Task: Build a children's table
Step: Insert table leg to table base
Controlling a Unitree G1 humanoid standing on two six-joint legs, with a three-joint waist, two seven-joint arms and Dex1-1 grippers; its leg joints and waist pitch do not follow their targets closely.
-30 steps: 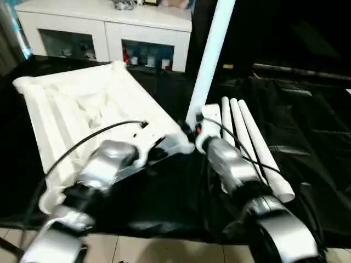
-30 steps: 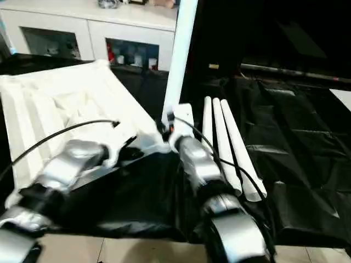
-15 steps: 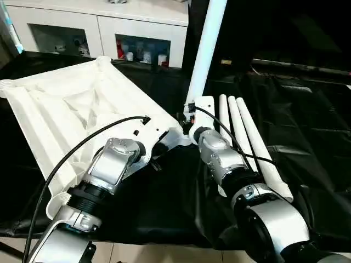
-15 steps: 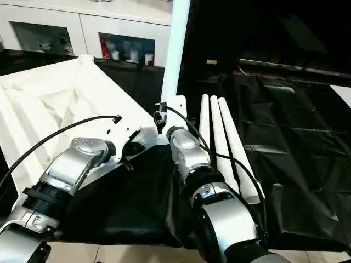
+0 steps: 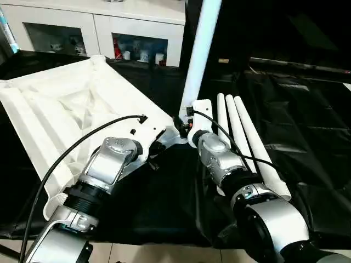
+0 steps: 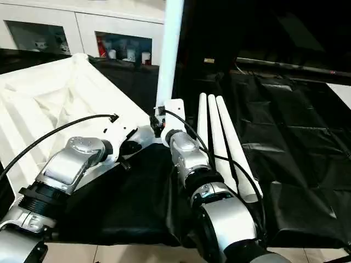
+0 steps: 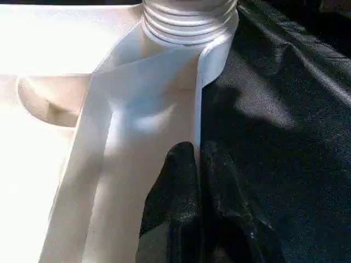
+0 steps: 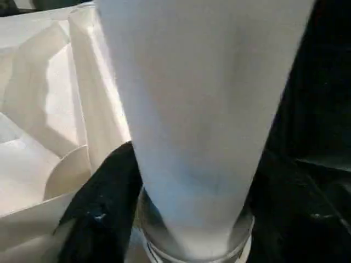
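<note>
An upside-down white tabletop [image 5: 71, 109] lies on a black-draped table [image 5: 307, 126]. One leg [image 5: 200, 55] stands upright in the tabletop's near corner socket [image 7: 189, 22], clasped by the right gripper [image 8: 181, 181]. The left gripper [image 7: 198, 164] pinches the tabletop's rim beside that socket. Three spare legs [image 5: 247, 142] lie just right of the tabletop.

The children's table top [image 5: 71, 115] is all-white plastic, lying upside down with its ribbed underside facing up and a round socket at each corner. It rests flat on the table. One long tapered white leg [image 5: 199, 55] stands upright in the tabletop's near-right corner socket [image 7: 189, 22], whose ringed collar surrounds the leg's base. Three more white tube legs [image 5: 247, 145] lie side by side, touching one another, flat and just to the right of that socket, pointing away from the top's near edge.
</note>
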